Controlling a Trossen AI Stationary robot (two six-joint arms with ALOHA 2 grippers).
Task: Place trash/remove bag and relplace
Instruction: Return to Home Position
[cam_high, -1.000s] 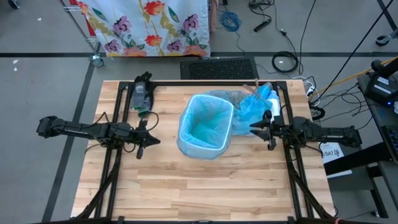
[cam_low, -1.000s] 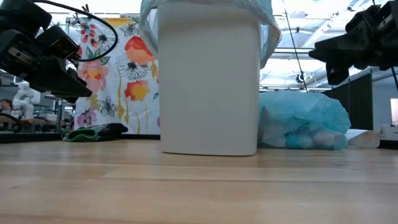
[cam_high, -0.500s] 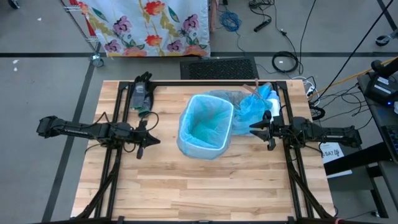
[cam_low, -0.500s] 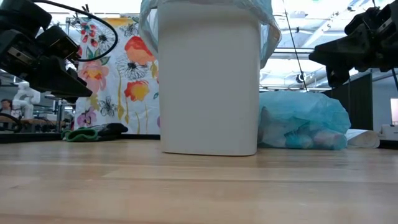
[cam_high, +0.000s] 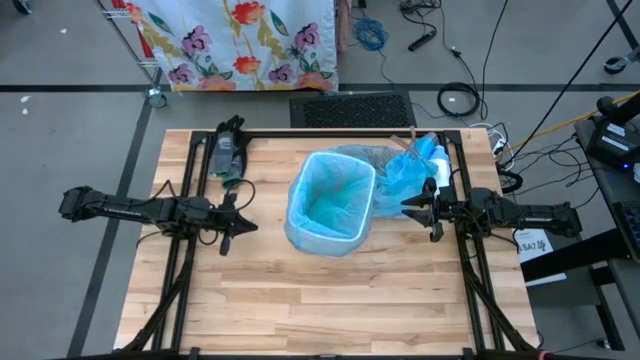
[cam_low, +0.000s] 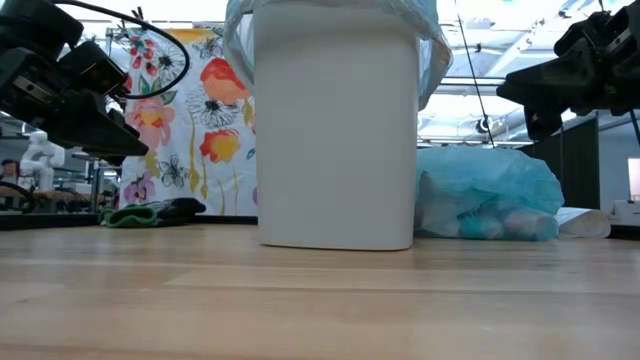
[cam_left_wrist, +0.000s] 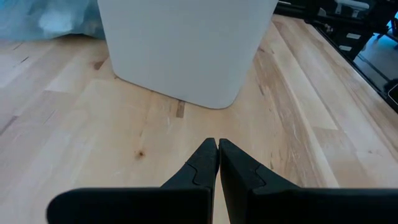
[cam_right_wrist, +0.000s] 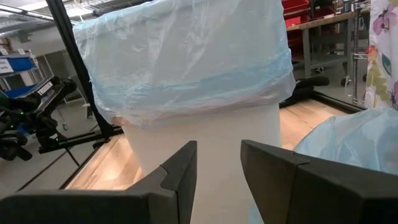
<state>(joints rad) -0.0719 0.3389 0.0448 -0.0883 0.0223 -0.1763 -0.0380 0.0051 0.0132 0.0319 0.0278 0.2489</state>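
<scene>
White plastic trash bin (cam_low: 335, 150), lined with a thin light-blue plastic bag (cam_high: 330, 200), stands mid wooden table (cam_high: 330, 300). A full, bunched light-blue plastic sack (cam_high: 408, 165) lies just beside it on the far right side, with pale lumps of trash (cam_low: 485, 225) showing through the film. Left gripper (cam_high: 246, 228) hovers over the table left of the bin, fingers clenched together on nothing; right gripper (cam_high: 408, 204) hovers right of the bin near the sack, fingers released and apart, empty.
</scene>
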